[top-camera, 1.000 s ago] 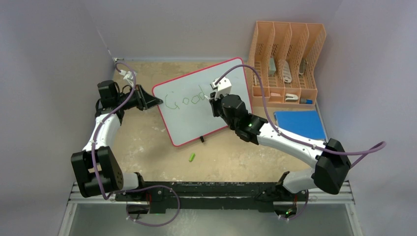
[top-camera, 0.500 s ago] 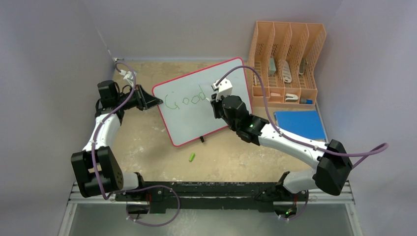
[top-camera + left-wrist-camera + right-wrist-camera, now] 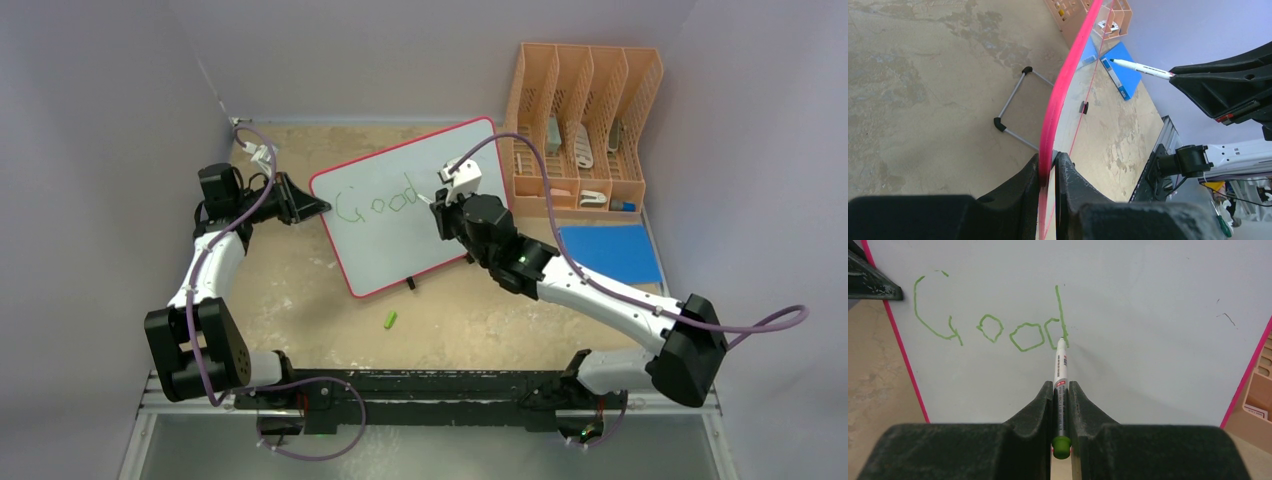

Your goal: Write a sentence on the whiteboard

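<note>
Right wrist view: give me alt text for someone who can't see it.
The right gripper holds a white marker with a green end, its tip at the foot of the d in the green word Good on the whiteboard. The rest of the pink-rimmed board is blank except for faint marks at the right.

On my feed the whiteboard (image 3: 395,235) reads as a smooth, pale sheet with a faint gloss, and its rim (image 3: 1064,92) looks like bright pink-red moulded plastic. The word (image 3: 993,329) lies on it as flat, matt green ink. The marker (image 3: 1061,367) has a shiny white plastic barrel. The left tool (image 3: 1048,161) and right tool (image 3: 1061,386) both look like matt black plastic with a fine grain. The wire stand (image 3: 1013,107) looks like thin bare metal with black rubbery ends. The counter (image 3: 300,290) is rough, mottled tan. At the upper right, the organiser (image 3: 585,110) looks like peach plastic lattice; the blue rectangle (image 3: 610,252) is smooth and matt.
</note>
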{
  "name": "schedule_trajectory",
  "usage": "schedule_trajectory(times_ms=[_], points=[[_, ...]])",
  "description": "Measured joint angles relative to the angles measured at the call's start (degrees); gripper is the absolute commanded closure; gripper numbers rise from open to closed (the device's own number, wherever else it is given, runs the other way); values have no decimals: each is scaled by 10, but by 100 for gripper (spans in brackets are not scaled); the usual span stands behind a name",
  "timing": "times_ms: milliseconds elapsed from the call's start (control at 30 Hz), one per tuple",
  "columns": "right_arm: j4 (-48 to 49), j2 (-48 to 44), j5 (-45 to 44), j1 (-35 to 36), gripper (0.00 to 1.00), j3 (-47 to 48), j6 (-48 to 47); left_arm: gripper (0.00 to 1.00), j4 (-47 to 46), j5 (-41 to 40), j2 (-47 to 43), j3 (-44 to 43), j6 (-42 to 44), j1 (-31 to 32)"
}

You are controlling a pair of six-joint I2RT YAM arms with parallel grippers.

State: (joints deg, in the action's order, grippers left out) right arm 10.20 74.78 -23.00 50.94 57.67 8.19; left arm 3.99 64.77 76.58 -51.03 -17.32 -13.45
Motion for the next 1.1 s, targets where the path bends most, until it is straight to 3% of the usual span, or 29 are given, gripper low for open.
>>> schedule_trajectory(times_ms=[1100], points=[[8, -33, 16, -68, 100, -38, 15, 100, 0, 0, 0, 0, 0, 0]])
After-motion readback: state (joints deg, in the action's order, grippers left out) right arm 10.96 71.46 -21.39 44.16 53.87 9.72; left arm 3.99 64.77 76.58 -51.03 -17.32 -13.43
